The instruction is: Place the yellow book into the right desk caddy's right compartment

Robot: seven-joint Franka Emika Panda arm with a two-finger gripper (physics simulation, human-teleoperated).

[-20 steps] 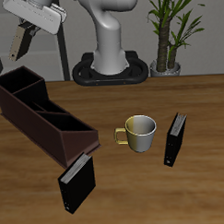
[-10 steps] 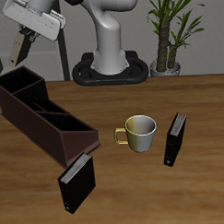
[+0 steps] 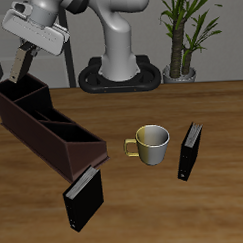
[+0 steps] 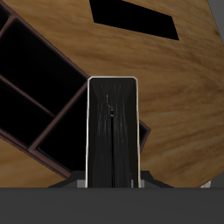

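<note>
My gripper is shut on the yellow book, a thin tan book that hangs tilted from the fingers. Its lower end is just above the back end of the right desk caddy, a long dark maroon box with inner dividers. The squarish end cell lies right under the book. In the wrist view the book shows edge-on, dark with a pale border, held between the fingers. The caddy's dark cells lie beside and below it.
A white mug with a yellow handle stands mid-table. One black book stands near the front edge by the caddy's near end. Another black book stands beside the mug. The robot base and a potted plant are at the back.
My gripper has come down with the yellow book toward the caddy's back end cell. The book's lower end is now close above the caddy rim. Nothing else has moved.
</note>
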